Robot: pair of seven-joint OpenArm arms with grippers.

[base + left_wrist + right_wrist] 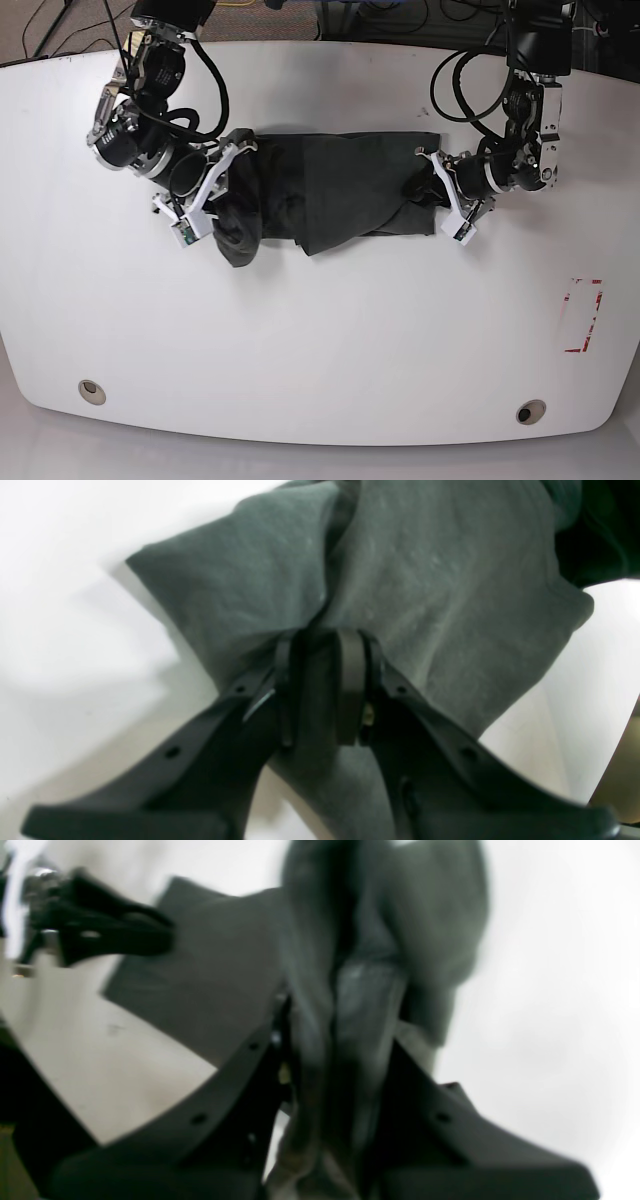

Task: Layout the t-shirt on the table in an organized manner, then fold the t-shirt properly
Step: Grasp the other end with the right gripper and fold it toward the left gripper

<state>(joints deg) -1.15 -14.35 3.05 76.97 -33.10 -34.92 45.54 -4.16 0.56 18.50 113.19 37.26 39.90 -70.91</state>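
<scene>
The dark charcoal t-shirt (335, 192) lies stretched sideways across the far middle of the white table (330, 340), bunched at both ends. My left gripper (432, 190) is shut on the shirt's right end; in the left wrist view the gripper (325, 680) has its pads closed on a fold of grey cloth (425, 580). My right gripper (225, 182) is shut on the left end, where a lump of cloth hangs below it. In the blurred right wrist view the gripper (340, 1050) pinches gathered cloth (360, 1005), and the other arm shows at the upper left.
Two grommet holes (91, 390) (530, 410) sit near the table's front edge. A red-and-white marking (585, 315) is at the right. Cables lie behind the table's far edge.
</scene>
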